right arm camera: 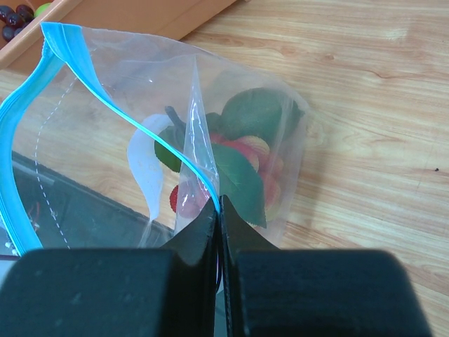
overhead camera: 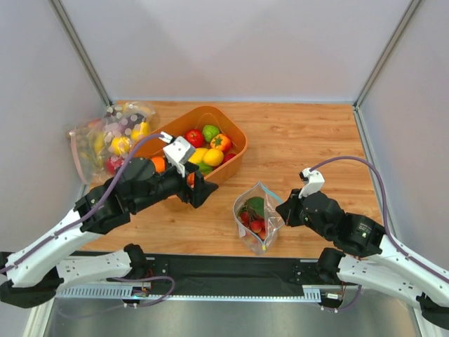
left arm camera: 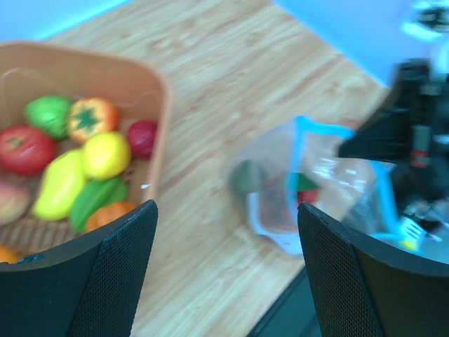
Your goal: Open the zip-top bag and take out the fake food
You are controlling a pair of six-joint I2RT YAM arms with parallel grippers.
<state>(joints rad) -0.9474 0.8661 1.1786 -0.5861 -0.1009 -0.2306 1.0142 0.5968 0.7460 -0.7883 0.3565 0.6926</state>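
The zip-top bag stands on the wooden table near the front edge with its light-blue strip open at the mouth. Inside it are fake food pieces: a dark green fruit, red strawberry-like pieces and a green leaf. My right gripper is shut on the bag's blue zip strip at its right edge and holds that side up. My left gripper is open and empty, left of the bag, beside the basket. In the left wrist view the bag lies ahead of the right finger.
An orange basket behind my left gripper holds a tomato, lemon, pepper, mango and an orange piece. Clear bags with pink strips lie at the back left. A black mat runs along the front edge.
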